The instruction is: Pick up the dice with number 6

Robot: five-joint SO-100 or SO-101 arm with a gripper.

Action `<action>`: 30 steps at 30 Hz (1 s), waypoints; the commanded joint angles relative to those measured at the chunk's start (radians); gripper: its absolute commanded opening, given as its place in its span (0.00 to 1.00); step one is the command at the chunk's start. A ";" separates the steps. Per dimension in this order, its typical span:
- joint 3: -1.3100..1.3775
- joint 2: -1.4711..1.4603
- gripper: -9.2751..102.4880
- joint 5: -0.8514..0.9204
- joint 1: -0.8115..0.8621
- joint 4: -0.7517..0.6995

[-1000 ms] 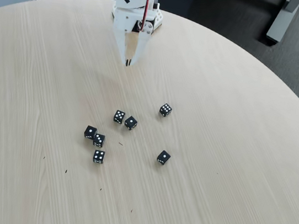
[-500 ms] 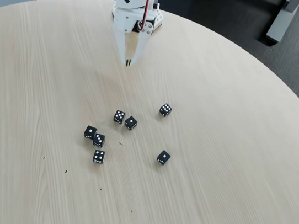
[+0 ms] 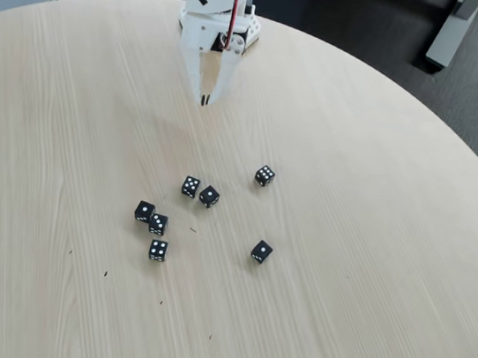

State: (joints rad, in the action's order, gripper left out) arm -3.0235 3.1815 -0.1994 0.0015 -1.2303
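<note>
Several small black dice with white pips lie scattered in the middle of the round table in the fixed view. The dice with number 6 (image 3: 191, 186) sits at the right rear of the cluster, its top packed with pips, apart from the other dice. My white gripper (image 3: 204, 101) hangs above the table at the far side, pointing down, its fingers pressed together with nothing between them. It is well behind the dice, to the left of the six die.
Other dice: two at the middle rear, a one-pip die at the right front (image 3: 262, 252), and three at the left front (image 3: 144, 211), (image 3: 158, 224), (image 3: 158, 250). The light wooden table (image 3: 371, 251) curves off at the right. The arm's base (image 3: 222, 16) stands at the far edge.
</note>
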 commanded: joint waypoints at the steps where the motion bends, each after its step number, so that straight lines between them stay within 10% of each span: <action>1: 0.008 0.003 0.09 0.006 -0.008 -0.003; 30: 0.232 -0.319 0.13 -0.143 -0.009 -0.002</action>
State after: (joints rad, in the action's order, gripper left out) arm -2.9008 2.9590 -0.2884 0.0000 -1.2303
